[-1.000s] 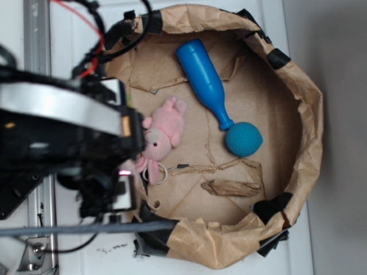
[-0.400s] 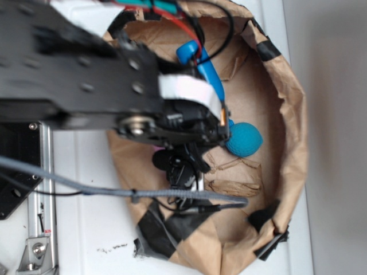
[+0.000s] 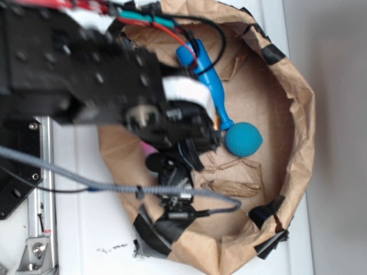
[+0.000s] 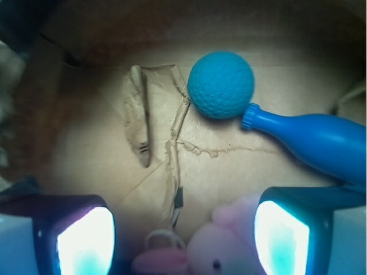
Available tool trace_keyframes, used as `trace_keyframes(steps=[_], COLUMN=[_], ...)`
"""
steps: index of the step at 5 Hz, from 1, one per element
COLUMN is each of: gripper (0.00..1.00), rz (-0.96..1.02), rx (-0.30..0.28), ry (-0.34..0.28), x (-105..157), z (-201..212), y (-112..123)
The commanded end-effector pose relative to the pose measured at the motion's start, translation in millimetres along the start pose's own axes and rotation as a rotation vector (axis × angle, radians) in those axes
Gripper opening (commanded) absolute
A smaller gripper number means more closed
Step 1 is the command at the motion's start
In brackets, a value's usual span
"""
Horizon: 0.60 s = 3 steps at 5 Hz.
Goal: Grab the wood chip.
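Two claw fingers (image 4: 86, 240) spread above plush, wood chip (image 4: 137, 117) beyond.

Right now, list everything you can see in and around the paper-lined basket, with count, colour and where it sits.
wood chip: one, tan-brown, on the basket floor in front of the ball
paper strip: one, brown, twisted, beside the chip
ball: one, teal-blue, dimpled, touching the pin's narrow end
bowling pin: one, blue, lying flat at the back
plush toy: one, pink, between the claw fingers
basket: one, brown paper, black tape patches
claw: one, black, open above the plush
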<state>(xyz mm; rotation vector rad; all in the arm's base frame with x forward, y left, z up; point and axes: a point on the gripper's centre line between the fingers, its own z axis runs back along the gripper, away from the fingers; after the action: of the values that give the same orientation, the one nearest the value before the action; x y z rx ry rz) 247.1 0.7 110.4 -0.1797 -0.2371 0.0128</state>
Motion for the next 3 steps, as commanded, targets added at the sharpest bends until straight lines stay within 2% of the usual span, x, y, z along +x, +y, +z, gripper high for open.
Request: trace_keyframes(steps=[1,2,3], gripper=[1.0,1.0,1.0], rz=[0.079,0.055,0.001], rx=[0.091,0.111,0.093], ry=[-0.115,-0.148,-0.098], x=[25.2,30.0,28.6], z=[86.5,67.7,15.4], y=[7.1,9.9,6.8])
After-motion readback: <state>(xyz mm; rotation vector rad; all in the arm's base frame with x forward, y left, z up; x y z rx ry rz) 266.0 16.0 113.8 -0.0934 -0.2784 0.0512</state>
